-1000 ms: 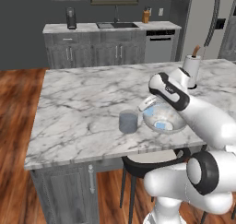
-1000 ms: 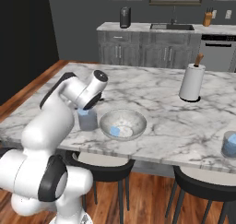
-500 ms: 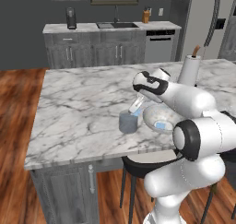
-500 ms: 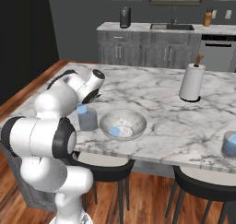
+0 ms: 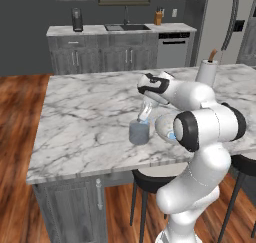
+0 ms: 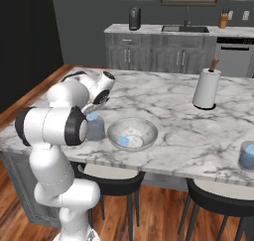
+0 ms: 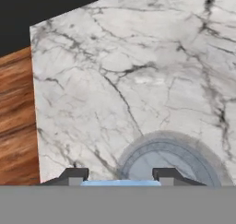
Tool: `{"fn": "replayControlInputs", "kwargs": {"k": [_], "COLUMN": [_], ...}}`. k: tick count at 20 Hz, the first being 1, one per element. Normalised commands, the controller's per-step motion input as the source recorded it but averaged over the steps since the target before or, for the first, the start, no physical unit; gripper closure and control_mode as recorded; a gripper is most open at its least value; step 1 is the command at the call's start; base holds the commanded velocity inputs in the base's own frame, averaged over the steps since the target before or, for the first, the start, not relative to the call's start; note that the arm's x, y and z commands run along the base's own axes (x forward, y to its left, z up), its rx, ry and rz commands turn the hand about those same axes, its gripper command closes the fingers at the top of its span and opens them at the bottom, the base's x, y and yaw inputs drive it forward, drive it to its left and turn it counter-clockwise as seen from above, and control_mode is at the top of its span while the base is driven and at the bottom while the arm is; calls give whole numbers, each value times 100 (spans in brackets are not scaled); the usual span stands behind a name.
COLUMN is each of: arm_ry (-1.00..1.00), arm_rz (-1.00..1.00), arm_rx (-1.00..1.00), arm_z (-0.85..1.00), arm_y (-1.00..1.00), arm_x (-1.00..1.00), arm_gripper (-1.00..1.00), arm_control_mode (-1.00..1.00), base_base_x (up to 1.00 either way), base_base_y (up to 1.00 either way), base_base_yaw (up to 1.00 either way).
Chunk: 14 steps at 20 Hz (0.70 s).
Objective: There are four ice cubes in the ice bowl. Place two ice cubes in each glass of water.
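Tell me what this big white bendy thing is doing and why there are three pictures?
It is a robot arm in a pretend, computer-drawn kitchen. Two pictures come from cameras behind the arm, one on each side. The third comes from a camera on its hand, looking down past its gripper. The gripper is shut on a small blue ice cube, held just above a glass of water on the marble counter. Beside the glass sits the ice bowl with more ice in it. A second glass stands at the counter's far end, and a paper towel roll stands farther back.
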Motion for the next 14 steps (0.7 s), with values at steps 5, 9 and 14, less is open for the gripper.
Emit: {"fn": "replayControlInputs", "kwargs": {"k": [5,9,14], "arm_ry": [10,4,0], "arm_rz": [11,9,9], "arm_rx": [-5,-2,0], "arm_z": [-26,-26,-10], "arm_y": [0,0,0], "arm_x": [1,1,22], "arm_gripper": [100,100,100], "arm_control_mode": [-100,-100,-100], "base_base_x": [0,0,0], "base_base_y": [0,0,0], "base_base_yaw": [0,0,0]}}
